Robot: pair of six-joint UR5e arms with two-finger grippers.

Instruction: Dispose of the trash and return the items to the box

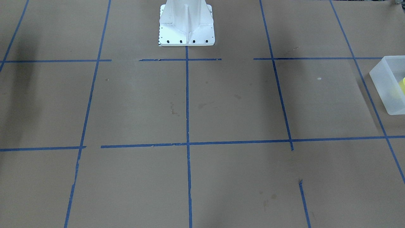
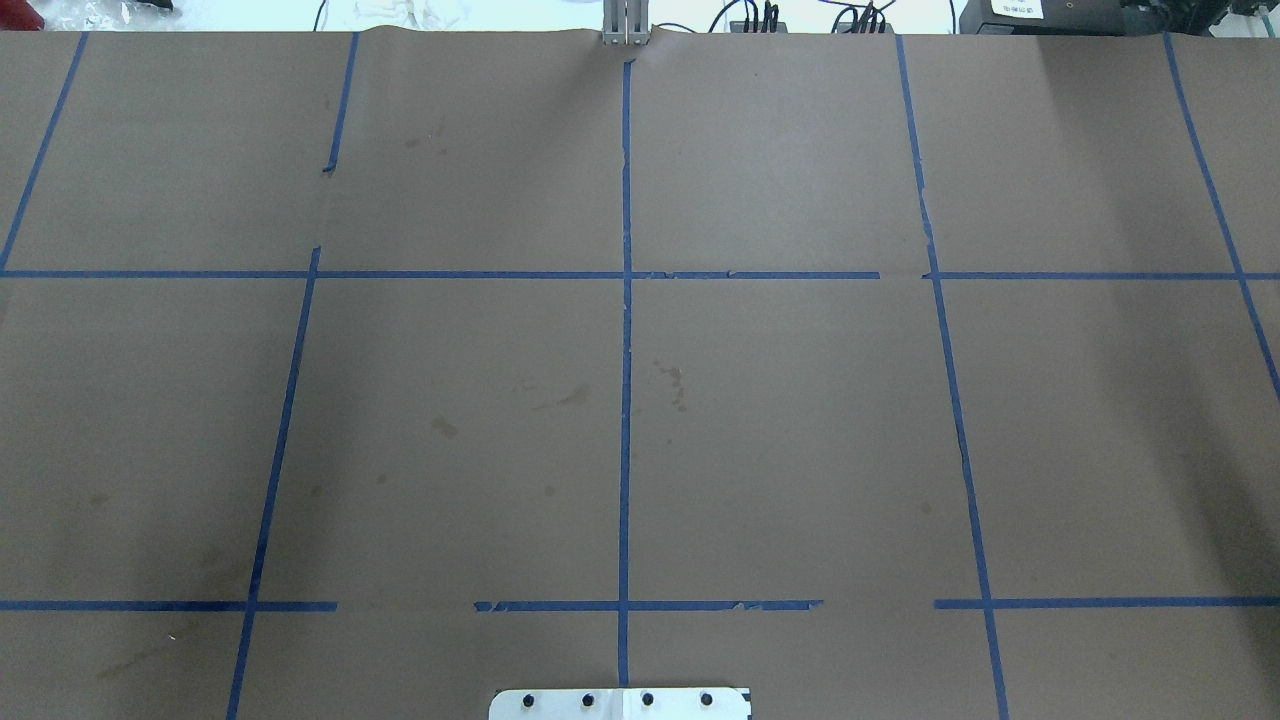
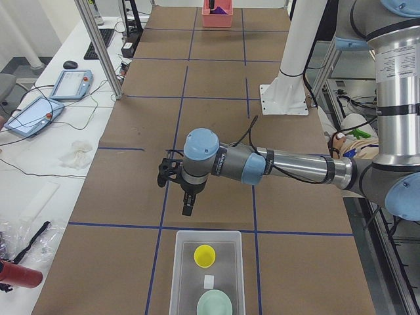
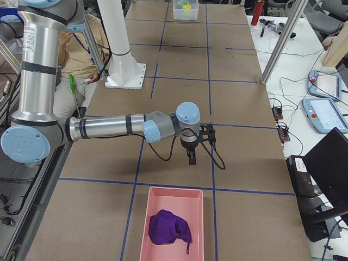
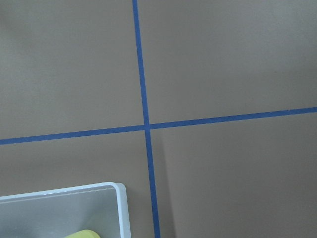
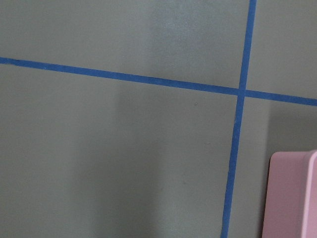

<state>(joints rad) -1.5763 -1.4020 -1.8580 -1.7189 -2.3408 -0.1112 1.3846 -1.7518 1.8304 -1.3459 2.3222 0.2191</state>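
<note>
The frosted-white box (image 3: 206,233) stands at the near end of the table in the exterior left view. In it stand the yellow cup (image 3: 205,255) and the mint-green bowl (image 3: 214,304), with a small white scrap (image 3: 209,281) between them. The box (image 1: 387,84) and the cup (image 1: 401,86) also show at the right edge of the front view, and the box corner (image 5: 119,196) shows in the left wrist view. My left gripper (image 3: 188,209) hangs above the table just beyond the box; I cannot tell whether it is open. My right gripper (image 4: 191,159) hangs short of the pink bin; I cannot tell its state either.
A pink bin (image 4: 142,223) with a crumpled purple cloth (image 4: 169,227) stands at the table's right end; its corner (image 6: 292,193) shows in the right wrist view. The white pedestal (image 1: 186,28) stands at the robot's side. A seated person (image 4: 81,43) is behind the robot.
</note>
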